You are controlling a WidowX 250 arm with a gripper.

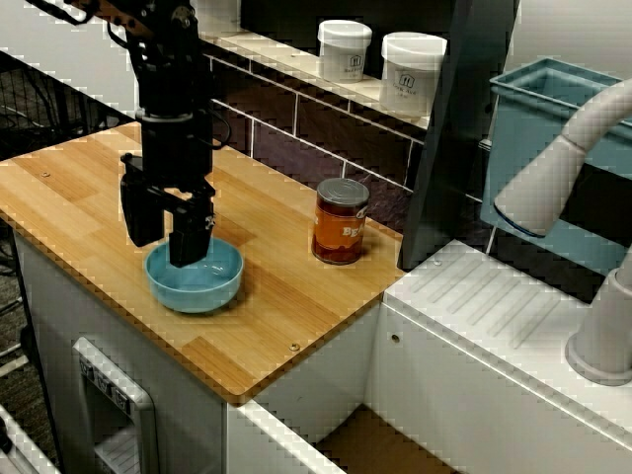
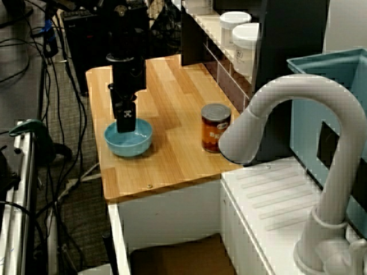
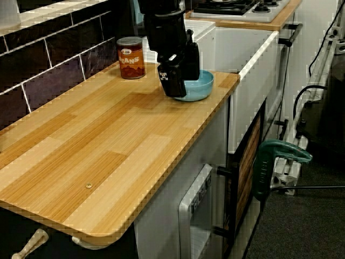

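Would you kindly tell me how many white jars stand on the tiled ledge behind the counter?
2. One jar stands on the ledge above the can; the second jar is beside it, near the dark post. A cropped white shape farther along may be a third.

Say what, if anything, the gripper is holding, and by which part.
Nothing appears held. The gripper stands open astride the rim of the blue bowl, on the side away from the can, one finger inside and one outside.

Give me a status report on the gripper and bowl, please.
Gripper open, fingers astride the blue bowl rim. Bowl upright on wooden counter. Beans can stands apart, nothing blocking.
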